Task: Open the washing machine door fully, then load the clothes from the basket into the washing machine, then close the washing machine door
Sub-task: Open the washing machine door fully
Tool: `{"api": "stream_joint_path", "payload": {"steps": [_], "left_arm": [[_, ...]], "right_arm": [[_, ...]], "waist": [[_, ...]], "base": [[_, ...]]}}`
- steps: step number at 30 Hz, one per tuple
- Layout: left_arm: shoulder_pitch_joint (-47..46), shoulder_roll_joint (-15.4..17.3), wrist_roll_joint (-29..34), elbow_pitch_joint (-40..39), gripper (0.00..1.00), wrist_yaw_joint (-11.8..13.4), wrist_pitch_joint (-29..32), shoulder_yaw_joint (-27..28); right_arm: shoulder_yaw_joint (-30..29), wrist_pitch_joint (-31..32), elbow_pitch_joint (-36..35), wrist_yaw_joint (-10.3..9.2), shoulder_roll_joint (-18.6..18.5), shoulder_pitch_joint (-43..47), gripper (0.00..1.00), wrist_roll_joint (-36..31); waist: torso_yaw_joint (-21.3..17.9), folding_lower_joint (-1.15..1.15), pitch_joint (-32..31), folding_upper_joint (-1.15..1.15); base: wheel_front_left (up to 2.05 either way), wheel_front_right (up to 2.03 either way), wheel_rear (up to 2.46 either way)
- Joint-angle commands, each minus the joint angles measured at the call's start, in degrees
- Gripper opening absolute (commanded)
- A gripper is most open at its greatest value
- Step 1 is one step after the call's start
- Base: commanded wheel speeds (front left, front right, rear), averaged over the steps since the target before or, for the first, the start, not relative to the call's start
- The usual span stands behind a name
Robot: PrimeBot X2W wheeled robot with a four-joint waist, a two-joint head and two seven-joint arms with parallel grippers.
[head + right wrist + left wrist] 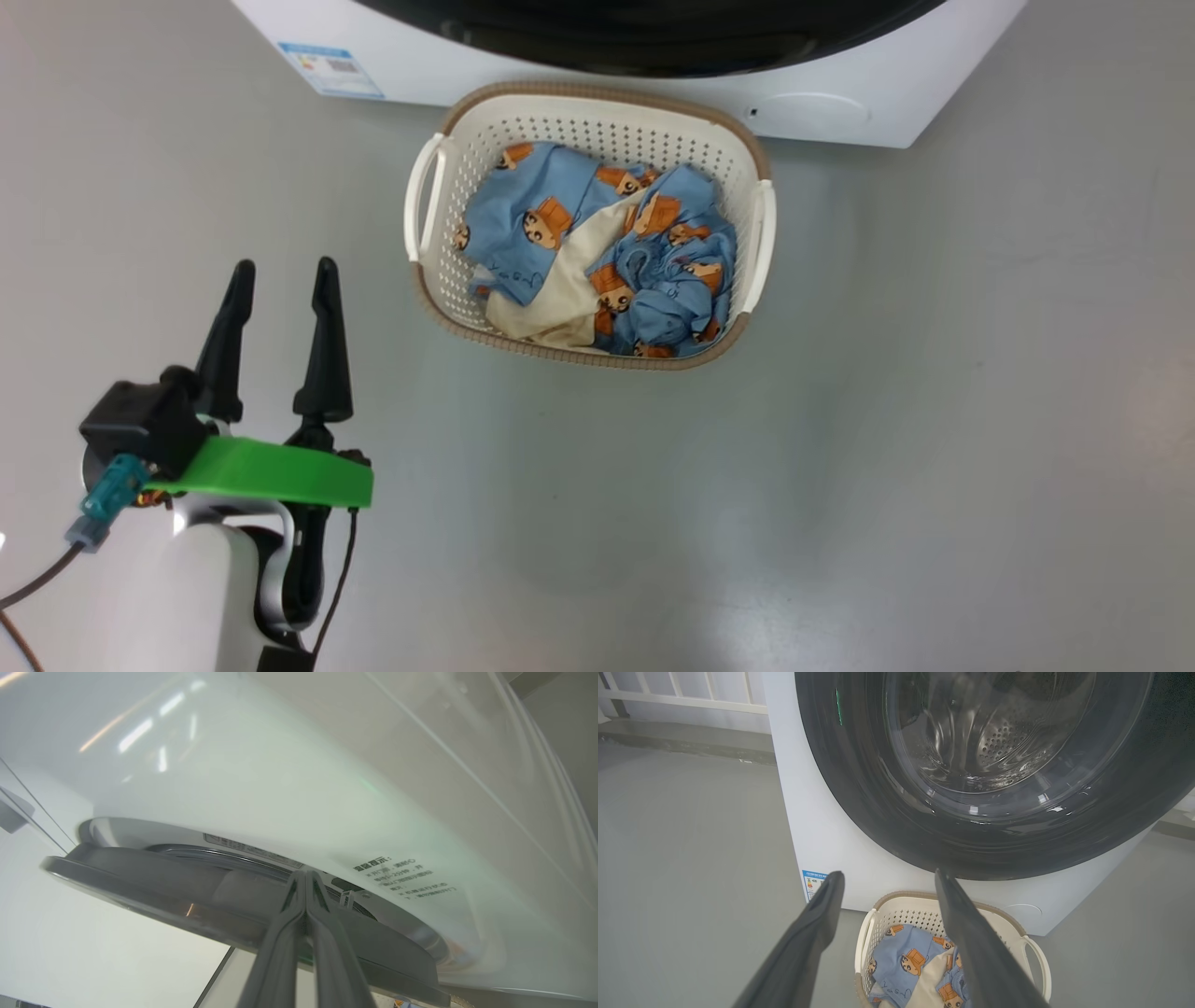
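Observation:
The washing machine (840,103) stands at the top of the head view, with the basket (579,131) on the floor right before it. The clothes (560,215), light blue with orange-brown figures and a cream lining, lie in the basket. My left gripper (283,266) hangs open and empty to the basket's left. Its wrist view looks at the washing machine door (887,812), the basket (901,914) and the clothes (896,961) below. My right gripper (306,873) is shut, its tips in the narrow gap between the door's rim (140,891) and the white front (280,788).
Bare grey floor (840,467) spreads around the basket on its other three sides, away from the machine. A blue label sticker (331,67) marks the machine's lower left front. A white railing (682,690) and a low step run behind the machine's left side.

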Motion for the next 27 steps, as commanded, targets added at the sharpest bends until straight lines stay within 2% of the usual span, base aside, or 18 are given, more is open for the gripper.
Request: {"api": "stream_joint_path", "payload": {"steps": [1, 15, 27], "left_arm": [[-1.33, 1.18, -0.08, -1.68, 1.0, -0.23, -0.36, 1.9], [-2.43, 0.03, -0.94, -1.49, 1.0, -0.38, -0.36, 2.48], [-0.53, -0.2, -0.41, 0.02, 1.0, -0.39, -0.36, 3.67]], "right_arm": [[0.53, 0.97, -0.89, 0.09, -0.01, -1.38, 0.0, 0.41], [4.03, 4.41, 3.52, 0.09, 1.24, -8.1, 0.0, -0.68], [6.88, 10.11, 2.51, 0.09, 2.81, -1.46, 0.0, 2.2]], "waist": [[1.0, 0.0, 0.97, 0.0], [4.45, 0.0, 3.25, 0.0], [3.49, 0.0, -2.16, 0.0]], "base": [[0.0, 0.0, 0.0], [0.0, 0.0, 0.0], [0.0, 0.0, 0.0]]}}
